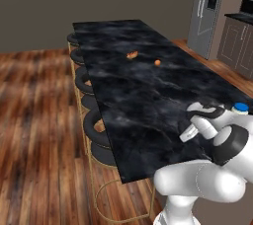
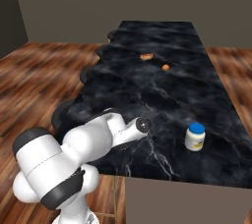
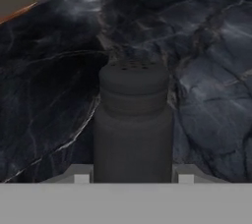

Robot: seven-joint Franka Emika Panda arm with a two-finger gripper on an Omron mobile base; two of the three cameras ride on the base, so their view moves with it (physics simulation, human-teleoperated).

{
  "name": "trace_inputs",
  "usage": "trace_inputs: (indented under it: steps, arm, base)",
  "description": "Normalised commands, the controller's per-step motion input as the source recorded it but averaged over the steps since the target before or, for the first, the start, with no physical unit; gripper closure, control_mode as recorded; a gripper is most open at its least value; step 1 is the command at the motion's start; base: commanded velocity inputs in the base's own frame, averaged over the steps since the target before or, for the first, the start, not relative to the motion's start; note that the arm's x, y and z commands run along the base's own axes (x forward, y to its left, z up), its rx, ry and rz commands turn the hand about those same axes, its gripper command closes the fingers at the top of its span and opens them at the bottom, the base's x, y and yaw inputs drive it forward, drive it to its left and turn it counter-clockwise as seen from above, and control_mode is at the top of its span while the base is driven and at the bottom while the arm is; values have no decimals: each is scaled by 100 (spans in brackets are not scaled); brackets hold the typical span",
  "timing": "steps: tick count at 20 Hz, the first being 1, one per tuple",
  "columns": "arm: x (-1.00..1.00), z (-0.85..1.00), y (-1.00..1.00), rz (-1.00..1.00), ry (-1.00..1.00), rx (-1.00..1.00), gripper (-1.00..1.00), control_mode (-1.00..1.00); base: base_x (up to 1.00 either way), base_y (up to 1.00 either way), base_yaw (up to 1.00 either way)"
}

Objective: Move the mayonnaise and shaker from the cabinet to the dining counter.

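At the centre of the hand view, the shaker (image 3: 133,125) sits pinched between the 2 fingertips (image 3: 81,175) of the end effector (image 3: 133,176), its long axis running straight away from the hand with the perforated cap toward the top of the frame. Beyond it, black white-veined marble: the dining counter (image 3: 211,95), the tabletop this jar-and-shaker run is headed for. Whether the shaker's base touches the marble, I cannot tell. In the right base view, the mayonnaise (image 2: 195,137) stands upright at lower right of the tabletop, well apart from the arm's wrist at centre-left. 2 small orange bits (image 2: 146,56) lie farther up the marble. Stools (image 1: 96,129) line the left edge over wood floor (image 1: 34,135); a grey fridge (image 1: 210,12) stands upper right in the left base view. Likely next: set down, release.
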Motion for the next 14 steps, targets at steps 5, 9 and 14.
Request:
trace_inputs:
  steps: [5,9,14]
  arm:
    - [1,-1,-18,0,-3,6,100,-100]
    - [0,-6,-14,0,-5,5,100,-100]
    - [0,-8,-10,1,-4,3,100,-100]
  base:
    - [0,0,0]
    - [0,0,0]
    - [0,0,0]
